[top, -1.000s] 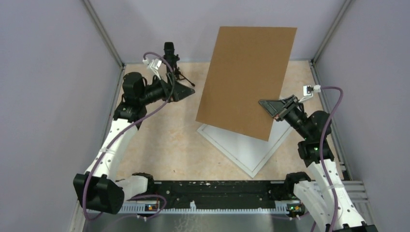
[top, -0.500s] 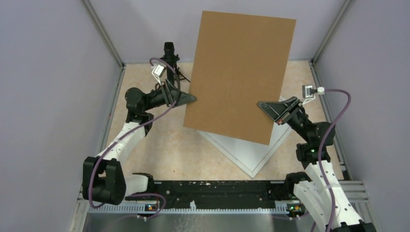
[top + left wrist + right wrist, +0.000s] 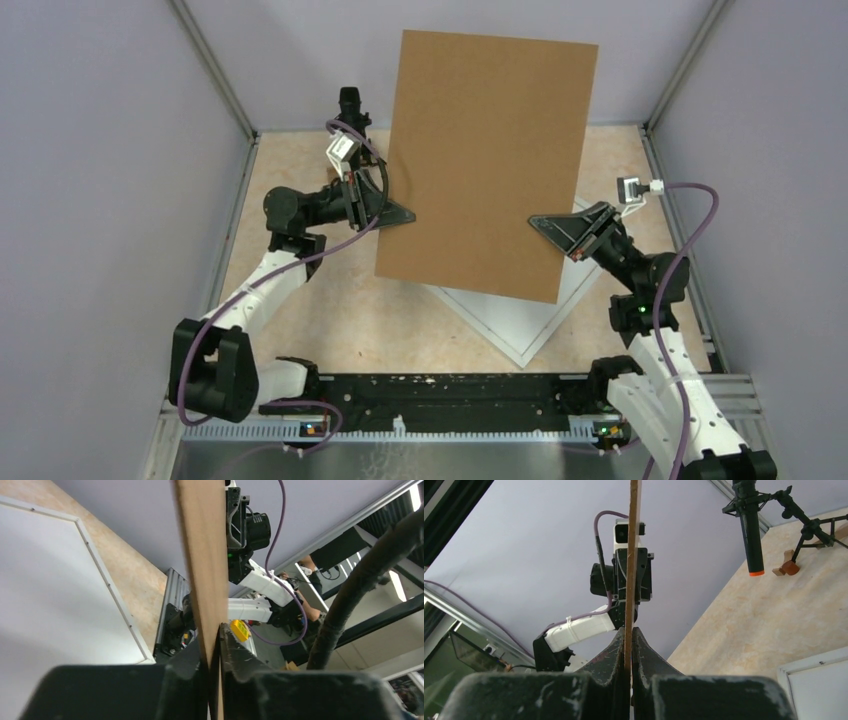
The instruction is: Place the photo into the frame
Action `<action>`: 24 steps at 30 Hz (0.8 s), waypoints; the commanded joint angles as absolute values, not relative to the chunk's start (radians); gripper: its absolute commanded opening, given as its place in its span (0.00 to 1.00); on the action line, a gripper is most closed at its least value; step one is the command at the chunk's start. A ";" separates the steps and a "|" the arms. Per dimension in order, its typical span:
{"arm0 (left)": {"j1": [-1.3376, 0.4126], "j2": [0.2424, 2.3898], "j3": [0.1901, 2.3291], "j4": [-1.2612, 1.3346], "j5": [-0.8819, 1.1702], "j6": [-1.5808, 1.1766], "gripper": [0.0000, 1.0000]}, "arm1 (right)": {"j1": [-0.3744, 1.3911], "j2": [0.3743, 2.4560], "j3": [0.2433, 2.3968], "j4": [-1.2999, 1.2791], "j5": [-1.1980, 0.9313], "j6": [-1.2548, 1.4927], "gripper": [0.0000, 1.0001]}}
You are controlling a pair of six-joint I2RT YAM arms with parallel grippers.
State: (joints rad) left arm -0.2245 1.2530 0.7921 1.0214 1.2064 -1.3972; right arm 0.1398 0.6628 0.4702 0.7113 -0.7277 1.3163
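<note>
A plain brown cardboard sheet [image 3: 485,160] is held up steeply above the table, with a gripper on each side edge. My left gripper [image 3: 405,214] is shut on its left edge; in the left wrist view the sheet [image 3: 202,555] runs edge-on between the closed jaws of that gripper [image 3: 214,635]. My right gripper [image 3: 540,222] is shut on the lower right edge, and the thin board [image 3: 632,540] sits pinched between its fingers [image 3: 628,630]. The white frame [image 3: 522,358] lies flat on the table under the sheet, partly covered. The photo is hidden.
A black camera on a small tripod [image 3: 350,110] stands at the back left, with a small wooden block [image 3: 788,567] by its legs. Purple walls close three sides. A black rail [image 3: 440,390] with the arm bases runs along the near edge.
My left gripper swung right to the sheet's left edge and closed on it. The right gripper lifted the sheet higher, and it shifted left.
</note>
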 commanded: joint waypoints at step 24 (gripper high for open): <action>-0.244 1.516 1.315 -0.180 1.088 -0.449 0.00 | 0.085 0.876 0.796 -0.745 0.296 0.632 0.99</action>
State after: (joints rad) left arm -0.2272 1.4780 1.1976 -0.0486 1.1091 -0.5858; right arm 0.1234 0.8791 0.7345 -0.6079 0.0753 0.6125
